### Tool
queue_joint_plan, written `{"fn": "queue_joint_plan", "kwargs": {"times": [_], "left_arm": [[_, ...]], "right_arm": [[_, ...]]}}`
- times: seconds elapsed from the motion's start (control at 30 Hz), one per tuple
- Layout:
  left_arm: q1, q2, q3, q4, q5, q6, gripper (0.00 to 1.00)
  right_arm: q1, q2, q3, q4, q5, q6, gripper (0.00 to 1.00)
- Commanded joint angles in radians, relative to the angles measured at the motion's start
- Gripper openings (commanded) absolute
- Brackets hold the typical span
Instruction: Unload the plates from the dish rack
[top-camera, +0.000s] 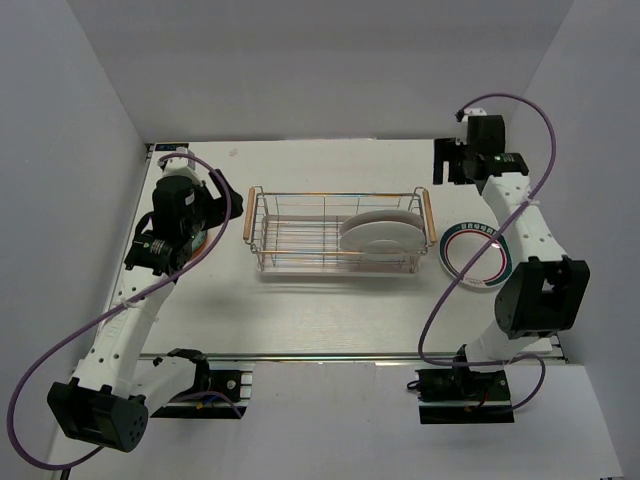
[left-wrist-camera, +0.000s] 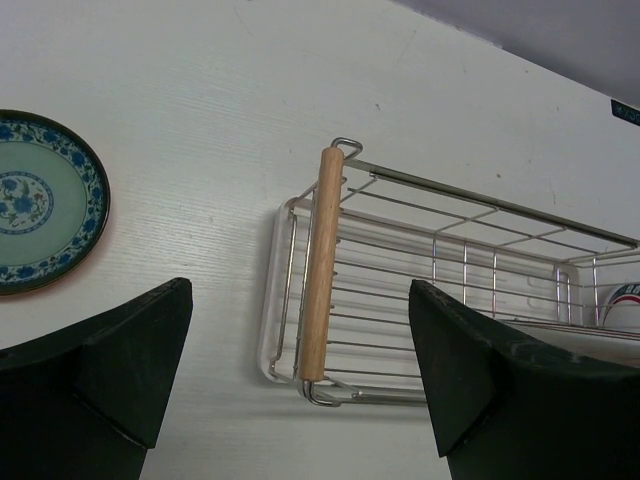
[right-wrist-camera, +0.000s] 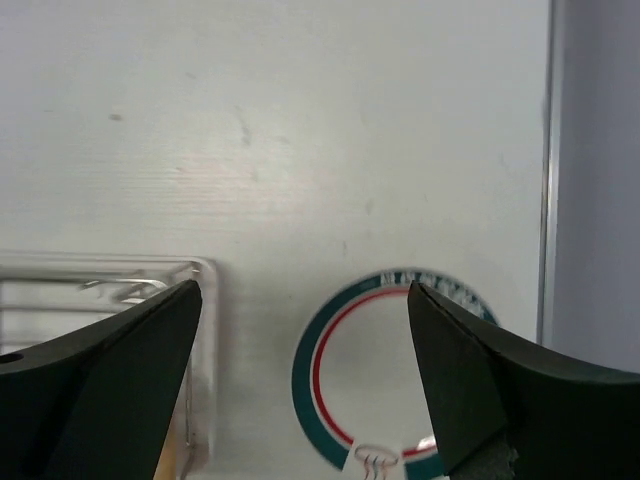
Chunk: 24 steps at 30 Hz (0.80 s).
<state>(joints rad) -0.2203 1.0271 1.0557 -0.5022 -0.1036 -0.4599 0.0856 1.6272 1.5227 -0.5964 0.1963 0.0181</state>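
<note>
The chrome wire dish rack with wooden handles stands mid-table. White plates stand on edge in its right end; the rest of the rack looks empty. A white plate with a green and red rim ring lies flat on the table to the right of the rack and shows in the right wrist view. A teal plate with a blue pattern lies flat to the left of the rack. My left gripper is open and empty above the rack's left handle. My right gripper is open and empty, behind the ringed plate.
The rack sits on a clear drip tray. White walls close in on both sides and the back. The table's right edge runs close to the ringed plate. Purple cables loop from both arms.
</note>
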Motion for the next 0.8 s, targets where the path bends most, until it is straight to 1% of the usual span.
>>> {"fn": "queue_joint_plan", "kwargs": {"times": [0.0,0.07,0.1,0.13,0.17,0.2,0.23,0.27,0.3,0.33,0.43,0.47,0.5,0.53,0.57,0.63,0.77], "left_arm": [[-0.005,-0.004,0.033,-0.007,0.028,0.029,0.98],[-0.005,-0.01,0.036,-0.004,0.041,0.04,0.98],[-0.005,-0.015,0.036,-0.001,0.047,0.05,0.98],[-0.005,-0.021,0.036,-0.002,0.053,0.055,0.98],[-0.005,-0.021,0.036,-0.002,0.062,0.059,0.98],[-0.005,-0.024,0.038,-0.004,0.07,0.073,0.98],[-0.005,-0.024,0.041,-0.007,0.074,0.076,0.98],[-0.005,-0.024,0.046,-0.013,0.077,0.079,0.98],[-0.005,-0.022,0.056,-0.019,0.082,0.082,0.98],[-0.005,-0.021,0.059,-0.021,0.084,0.079,0.98],[-0.005,-0.007,0.069,-0.025,0.102,0.079,0.98],[-0.005,-0.004,0.07,-0.022,0.102,0.079,0.98],[-0.005,-0.001,0.07,-0.021,0.138,0.079,0.98],[-0.005,0.004,0.069,-0.018,0.14,0.079,0.98],[-0.005,0.008,0.067,-0.01,0.14,0.078,0.98],[-0.005,0.016,0.063,-0.007,0.15,0.078,0.98],[-0.005,0.051,0.067,-0.006,0.165,0.076,0.98]], "right_arm": [[0.011,-0.084,0.085,0.105,-0.368,-0.335,0.89],[0.013,-0.11,0.096,0.116,-0.472,-0.421,0.89],[0.016,-0.118,0.099,0.11,-0.583,-0.516,0.89],[0.014,-0.127,0.111,0.09,-0.639,-0.579,0.89],[0.017,-0.13,0.122,0.002,-0.766,-0.66,0.89],[0.02,-0.13,0.132,-0.056,-0.829,-0.747,0.89],[0.025,-0.125,0.148,-0.122,-0.877,-0.927,0.89],[0.029,-0.118,0.184,-0.187,-0.917,-1.007,0.89],[0.034,-0.103,0.206,-0.294,-0.964,-1.068,0.89],[0.045,-0.09,0.226,-0.343,-0.98,-1.172,0.89],[0.06,-0.034,0.319,-0.527,-1.046,-1.279,0.89],[0.062,-0.021,0.356,-0.581,-1.078,-1.379,0.89],[0.066,-0.006,0.367,-0.638,-1.09,-1.436,0.89],[0.072,-0.003,0.372,-0.714,-1.1,-1.49,0.89],[0.081,-0.009,0.367,-0.715,-1.115,-1.536,0.89],[0.088,-0.03,0.321,-0.694,-1.114,-1.549,0.89],[0.109,-0.049,0.292,-0.674,-1.104,-1.532,0.89]]}}
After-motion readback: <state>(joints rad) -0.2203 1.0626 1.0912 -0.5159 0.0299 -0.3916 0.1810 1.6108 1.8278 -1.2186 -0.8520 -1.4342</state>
